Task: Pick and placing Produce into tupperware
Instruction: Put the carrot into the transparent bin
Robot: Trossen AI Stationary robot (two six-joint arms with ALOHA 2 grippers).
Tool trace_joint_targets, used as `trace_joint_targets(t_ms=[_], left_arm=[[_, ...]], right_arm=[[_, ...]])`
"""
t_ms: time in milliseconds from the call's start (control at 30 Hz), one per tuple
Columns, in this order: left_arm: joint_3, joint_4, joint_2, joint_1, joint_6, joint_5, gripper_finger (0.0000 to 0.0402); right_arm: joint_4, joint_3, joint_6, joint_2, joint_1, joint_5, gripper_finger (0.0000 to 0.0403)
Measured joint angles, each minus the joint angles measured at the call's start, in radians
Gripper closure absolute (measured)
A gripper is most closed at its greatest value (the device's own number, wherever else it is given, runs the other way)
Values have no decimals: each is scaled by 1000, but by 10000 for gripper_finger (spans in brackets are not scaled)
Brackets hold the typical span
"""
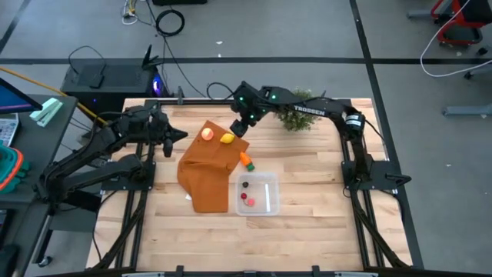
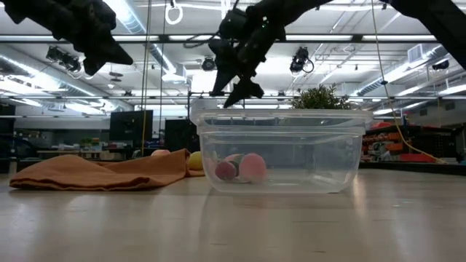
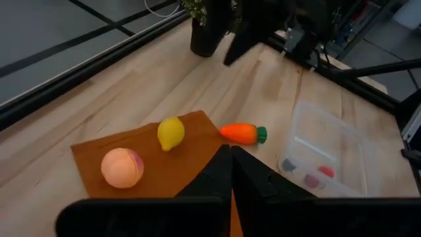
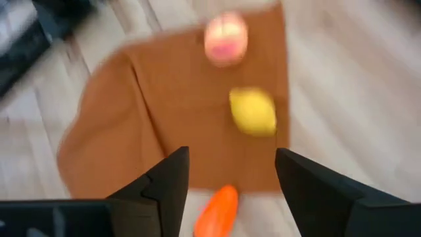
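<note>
Likely next: lemon [image 1: 227, 138], light, hard, slick; grip across its middle. Right gripper [image 1: 243, 128] fingers spread wide, empty; left gripper [image 1: 171, 137] fingers closed, empty.

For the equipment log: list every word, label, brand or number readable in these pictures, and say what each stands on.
"TROSSEN": white letters on the right arm, read in the high view.
No other text can be read. The tupperware, the produce and the orange-brown cloth show no labels, and the screens and signs in the room behind are too small to read.
</note>
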Motion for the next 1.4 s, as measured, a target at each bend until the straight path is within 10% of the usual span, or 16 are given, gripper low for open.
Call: trace_joint_targets(t_ms=[367, 733, 1400], left_arm=[[0, -24, 2, 0, 53, -7, 385], [0, -24, 2, 0, 75, -8, 381], [1, -32, 2, 0, 80, -8, 382]], right_arm=[[-102, 29, 95, 56, 81, -12, 212], [-483, 466, 103, 293, 146, 155, 216], [-544, 441, 237, 373, 175, 146, 194]])
